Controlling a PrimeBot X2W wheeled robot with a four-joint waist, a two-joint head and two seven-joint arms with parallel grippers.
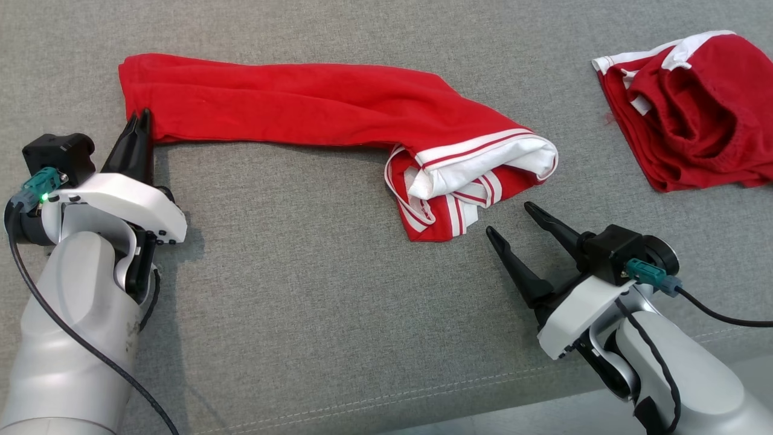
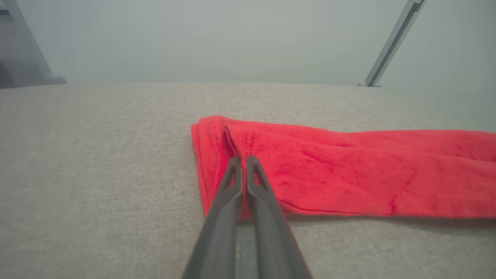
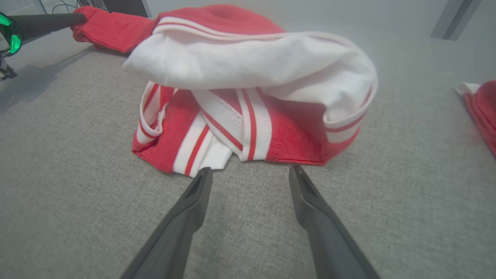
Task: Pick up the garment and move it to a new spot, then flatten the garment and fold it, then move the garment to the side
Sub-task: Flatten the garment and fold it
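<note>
The garment (image 1: 290, 103) is a long red piece with white-striped trim, stretched across the grey cloth surface. My left gripper (image 1: 137, 118) is shut on its plain red left end; in the left wrist view the fingertips (image 2: 243, 159) pinch a small raised fold of the garment (image 2: 348, 174). My right gripper (image 1: 510, 220) stands open just short of the bunched white and striped right end. The right wrist view has this gripper (image 3: 250, 172) with its tips close to the garment's (image 3: 248, 69) lower hem, nothing between them.
A second red garment with white trim (image 1: 694, 115) lies crumpled at the far right, also at the right edge as the second garment (image 3: 480, 108). The grey surface (image 1: 302, 272) ends in a stitched front edge near my arms. Metal frame legs (image 2: 391, 42) stand beyond the far side.
</note>
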